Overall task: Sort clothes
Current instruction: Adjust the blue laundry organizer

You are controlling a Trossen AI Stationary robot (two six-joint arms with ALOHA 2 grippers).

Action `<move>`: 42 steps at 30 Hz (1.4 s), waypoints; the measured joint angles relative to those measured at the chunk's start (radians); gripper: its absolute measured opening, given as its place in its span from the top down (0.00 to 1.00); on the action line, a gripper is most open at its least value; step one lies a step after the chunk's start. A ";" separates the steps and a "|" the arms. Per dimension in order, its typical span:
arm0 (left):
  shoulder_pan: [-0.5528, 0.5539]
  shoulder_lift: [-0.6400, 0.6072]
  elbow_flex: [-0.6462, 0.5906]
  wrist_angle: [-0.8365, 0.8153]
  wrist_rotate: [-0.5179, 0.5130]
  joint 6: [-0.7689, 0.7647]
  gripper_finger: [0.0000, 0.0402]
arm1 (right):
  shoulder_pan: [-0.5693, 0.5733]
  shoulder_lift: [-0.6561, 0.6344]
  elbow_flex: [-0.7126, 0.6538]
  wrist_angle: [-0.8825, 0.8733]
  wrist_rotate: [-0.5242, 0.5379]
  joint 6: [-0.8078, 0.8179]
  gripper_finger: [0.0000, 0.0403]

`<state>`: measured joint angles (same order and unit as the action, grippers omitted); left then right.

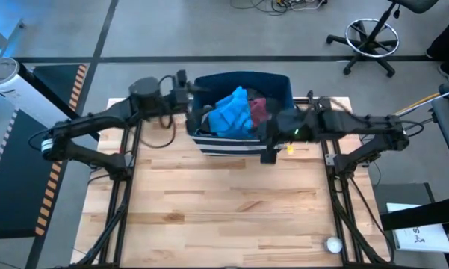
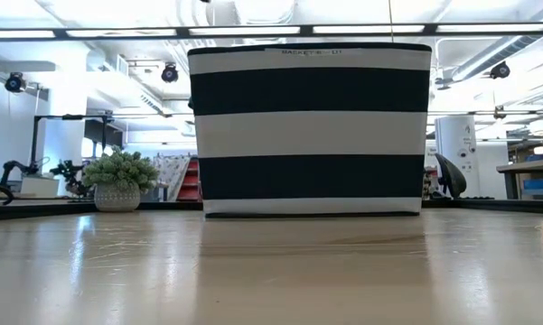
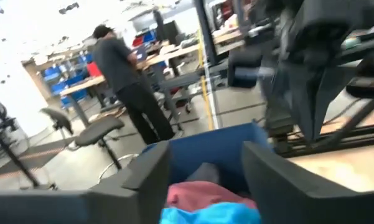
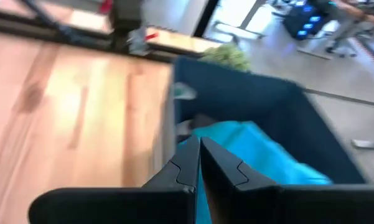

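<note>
The navy bin with white stripes (image 1: 243, 142) stands at the table's far middle. It holds a turquoise-blue garment (image 1: 231, 113) and a maroon one (image 1: 258, 110). Both also show in the left wrist view, maroon (image 3: 196, 191) and turquoise (image 3: 211, 214). My left gripper (image 1: 197, 96) is open and empty at the bin's left rim, with its fingers (image 3: 148, 174) over the clothes. My right gripper (image 1: 269, 131) is shut over the bin's right side, and its fingertips (image 4: 188, 163) are in front of the turquoise garment (image 4: 261, 152). Dark and grey clothes also show in the bin. My right gripper's shut fingertips stand just in front of the turquoise garment's edge (image 4: 215, 140). I cannot tell whether they touch it. Nothing shows between them.
A green fuzzy plant in a pot (image 2: 117, 181) stands on the table's far left. A small white round thing (image 1: 333, 243) lies near the table's front right corner. Bare wooden table (image 1: 224, 209) lies on the near side of the bin. A person (image 3: 121, 74) stands in the room beyond.
</note>
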<state>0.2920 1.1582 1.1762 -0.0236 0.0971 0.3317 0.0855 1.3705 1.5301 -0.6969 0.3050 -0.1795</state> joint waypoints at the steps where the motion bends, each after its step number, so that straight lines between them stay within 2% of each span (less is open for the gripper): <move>1: -0.015 -0.034 -0.038 0.013 0.000 -0.001 0.56 | 0.015 0.001 -0.037 0.029 0.000 0.006 1.00; 8: -0.112 -0.259 -0.282 0.050 0.001 -0.085 0.91 | 0.057 0.023 -0.269 0.233 -0.001 0.071 1.00; 10: -0.137 -0.307 -0.344 0.062 0.001 -0.111 0.98 | 0.045 0.022 -0.326 0.292 0.001 0.084 1.00; 15: -0.156 -0.412 -0.493 0.086 -0.056 -0.193 0.99 | -0.034 0.025 -0.420 0.361 0.009 0.078 1.00; 24: -0.156 -0.514 -0.708 0.253 -0.059 -0.281 1.00 | -0.197 0.021 -0.507 0.521 0.013 0.038 1.00; 31: -0.156 -0.527 -0.758 0.268 -0.060 -0.316 1.00 | -0.267 0.030 -0.511 0.590 -0.062 0.035 1.00; 42: -0.157 -0.507 -0.768 0.270 -0.060 -0.320 1.00 | -0.311 0.096 -0.509 0.734 -0.076 0.002 1.00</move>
<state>0.1348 0.6510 0.4081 0.2466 0.0376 0.0120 -0.2255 1.4666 1.0210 0.0368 0.2295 -0.1773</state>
